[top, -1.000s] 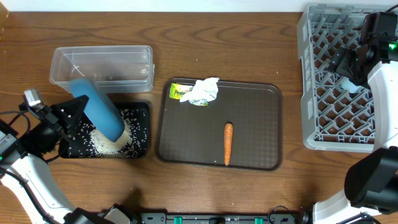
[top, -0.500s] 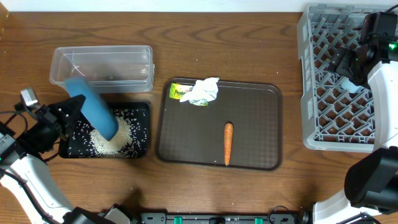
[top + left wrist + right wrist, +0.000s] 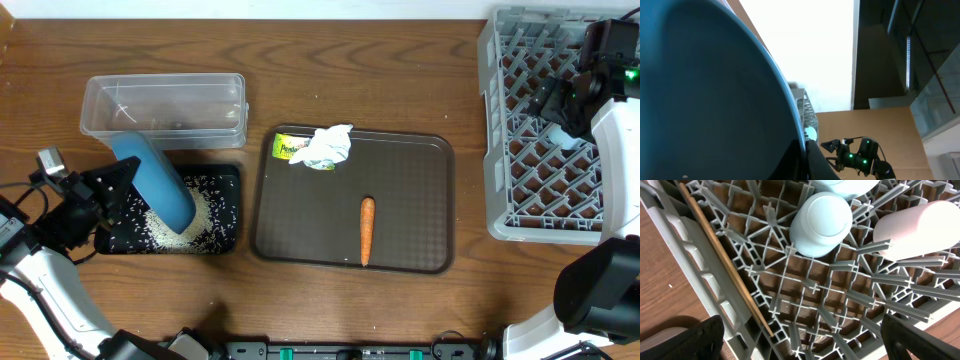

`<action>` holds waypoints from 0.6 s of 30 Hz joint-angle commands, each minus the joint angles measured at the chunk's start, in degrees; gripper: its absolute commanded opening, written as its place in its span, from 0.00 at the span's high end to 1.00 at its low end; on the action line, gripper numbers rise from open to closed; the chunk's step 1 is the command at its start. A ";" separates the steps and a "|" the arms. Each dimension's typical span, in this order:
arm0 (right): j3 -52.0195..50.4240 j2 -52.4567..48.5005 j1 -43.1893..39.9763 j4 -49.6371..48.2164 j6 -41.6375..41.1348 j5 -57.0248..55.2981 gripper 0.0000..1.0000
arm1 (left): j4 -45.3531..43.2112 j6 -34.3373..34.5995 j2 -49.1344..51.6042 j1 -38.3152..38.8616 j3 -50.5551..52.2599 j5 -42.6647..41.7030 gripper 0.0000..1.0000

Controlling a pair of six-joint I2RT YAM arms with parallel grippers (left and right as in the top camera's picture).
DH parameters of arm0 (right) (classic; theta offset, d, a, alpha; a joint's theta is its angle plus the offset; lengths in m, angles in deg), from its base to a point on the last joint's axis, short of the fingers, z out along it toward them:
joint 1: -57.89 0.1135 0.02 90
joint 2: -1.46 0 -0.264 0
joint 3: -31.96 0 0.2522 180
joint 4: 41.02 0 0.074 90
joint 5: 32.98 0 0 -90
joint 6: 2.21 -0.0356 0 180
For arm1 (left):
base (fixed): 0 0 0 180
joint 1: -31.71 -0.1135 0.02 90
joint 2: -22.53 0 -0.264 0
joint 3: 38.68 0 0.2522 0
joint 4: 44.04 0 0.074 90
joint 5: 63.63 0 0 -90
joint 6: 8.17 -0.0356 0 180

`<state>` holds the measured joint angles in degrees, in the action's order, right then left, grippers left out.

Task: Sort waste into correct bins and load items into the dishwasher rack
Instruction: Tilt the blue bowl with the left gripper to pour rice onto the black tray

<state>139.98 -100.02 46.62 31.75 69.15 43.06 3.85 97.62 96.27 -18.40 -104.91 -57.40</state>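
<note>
My left gripper (image 3: 127, 173) is pinched tight on the rim of the round dark-blue plate (image 3: 160, 183), tilted over the shallow black rectangular tray's (image 3: 232, 215) back-left corner; rigid, glossy, probably slippery and breakable, it wants a firm rim hold, while my right gripper (image 3: 802, 335) gapes wide, empty.

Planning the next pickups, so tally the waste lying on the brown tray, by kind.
napkin: 1
wrapper: 1
carrot: 1
Total on the tray: 3
</note>
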 commanded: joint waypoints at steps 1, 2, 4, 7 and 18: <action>-0.09 0.11 -0.13 -0.02 0.68 -0.83 0.01 | -1.25 -0.79 -0.35 -0.09 -0.24 -1.05 0.94; -0.09 0.11 -0.13 -0.02 0.68 -0.83 0.01 | -1.22 -0.50 -0.37 -0.09 -0.24 -1.14 0.94; -0.09 0.11 -0.13 -0.02 0.68 -0.83 0.01 | -1.77 -1.40 -0.37 -0.09 -0.24 -0.37 0.94; -0.09 0.11 -0.13 -0.02 0.68 -0.83 0.01 | -1.27 -0.55 -0.37 -0.07 -0.24 -2.54 0.94; -0.09 0.11 -0.13 -0.02 0.68 -0.83 0.01 | -0.39 -1.20 -0.44 0.52 -0.26 2.14 0.94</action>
<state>139.98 -100.02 46.62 31.75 69.15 43.09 2.27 97.77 96.27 -18.27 -104.91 -57.88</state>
